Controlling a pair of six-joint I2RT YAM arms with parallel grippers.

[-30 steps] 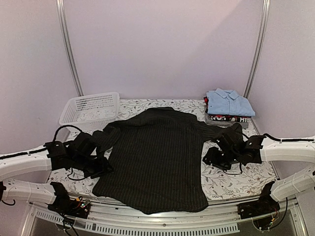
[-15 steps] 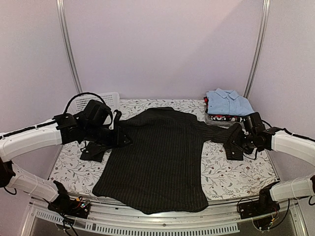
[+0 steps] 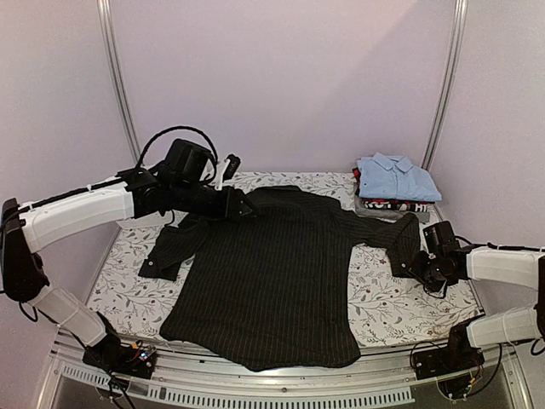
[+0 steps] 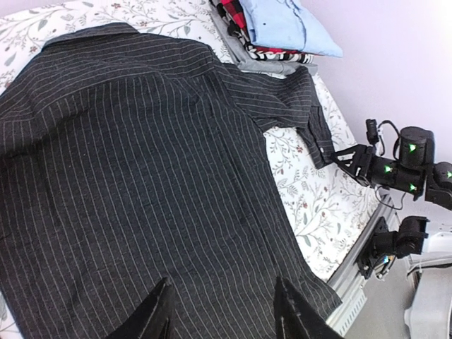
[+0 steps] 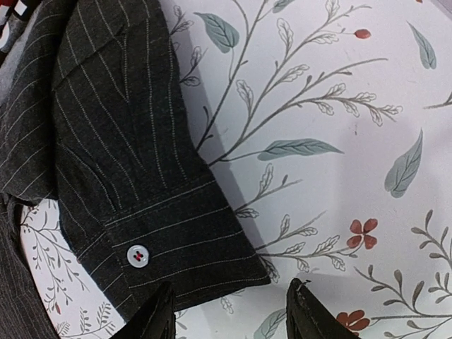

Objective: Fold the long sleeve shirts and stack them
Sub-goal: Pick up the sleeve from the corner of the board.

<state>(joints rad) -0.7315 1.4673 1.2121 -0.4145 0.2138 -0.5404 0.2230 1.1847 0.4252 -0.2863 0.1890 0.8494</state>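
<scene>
Pinstripe shirt (image 3: 272,273) spread flat on bench (image 3: 383,307); blue shirt (image 3: 396,177) folded atop far-right pile (image 3: 387,204). Cloth likely soft, limp: pinch cuff (image 5: 183,247) or shoulder. Left jaws apart, empty; right jaws apart over cuff.

Left arm (image 3: 81,213) & right arm (image 3: 504,262): white tube links w/ black joints & black wrist units, black cable (image 3: 166,136) looped above left wrist, coloured wires at black bases (image 3: 123,356), small green lights (image 4: 410,148) on right arm, black pointed fingertips (image 5: 159,318).
</scene>
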